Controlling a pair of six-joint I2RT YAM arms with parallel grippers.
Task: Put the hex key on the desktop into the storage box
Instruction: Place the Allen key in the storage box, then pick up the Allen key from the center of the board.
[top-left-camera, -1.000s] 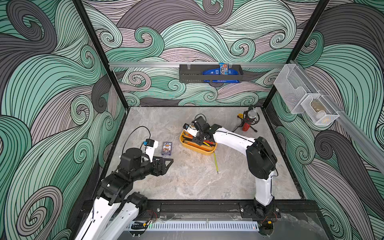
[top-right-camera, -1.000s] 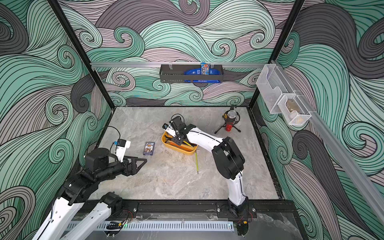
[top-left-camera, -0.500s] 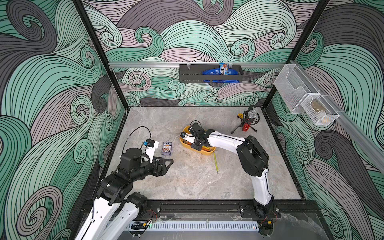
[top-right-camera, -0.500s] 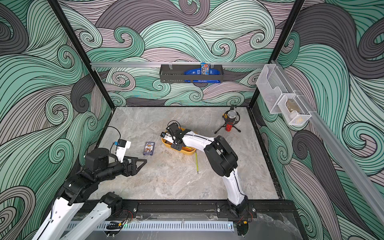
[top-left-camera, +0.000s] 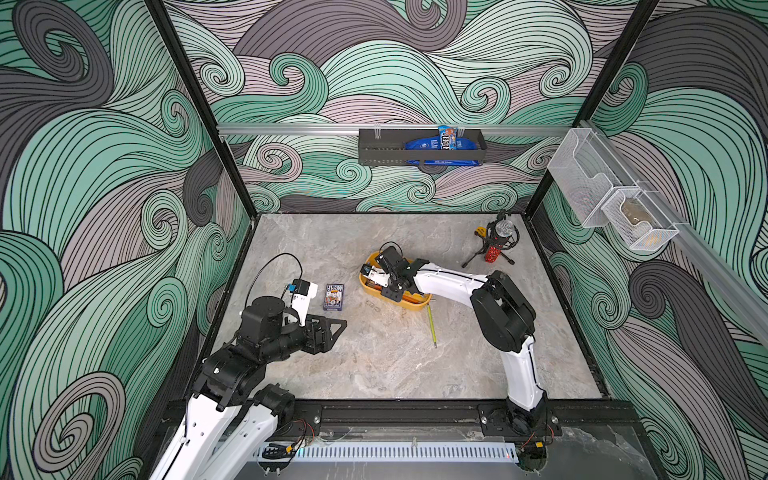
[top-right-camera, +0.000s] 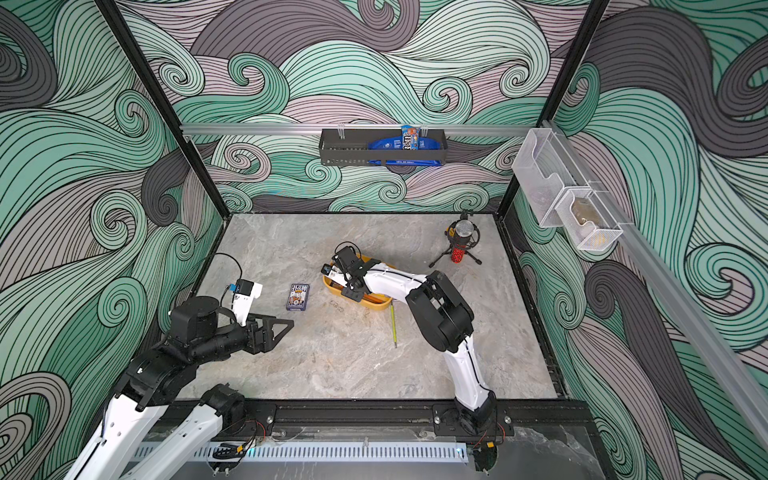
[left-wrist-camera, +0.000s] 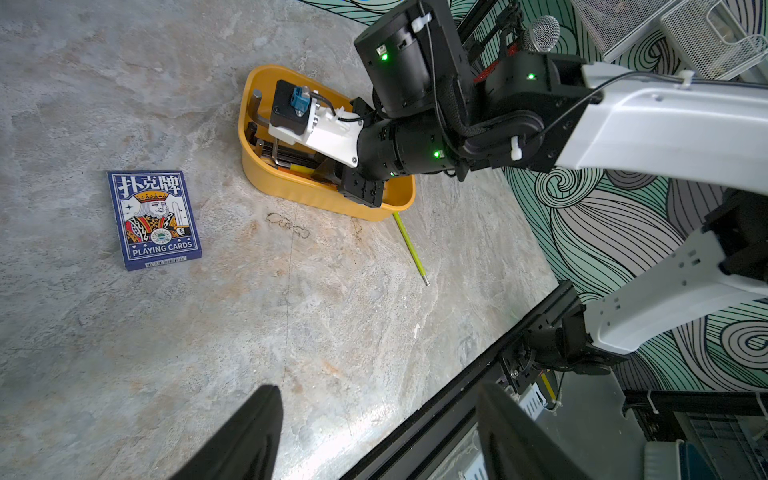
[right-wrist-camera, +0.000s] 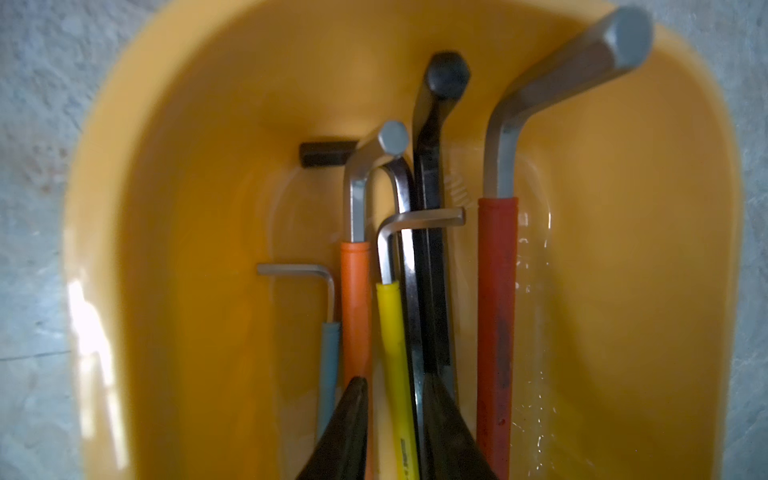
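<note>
The right arm and the left arm are built from white shells joined by bulky black cylindrical joints. On the black joints of the right arm small green lights are lit. A thin black cable is fastened along it with white zip ties. At its wrist a white camera mount with a blue connector is fixed. The left gripper is black, with tapered fingers
</note>
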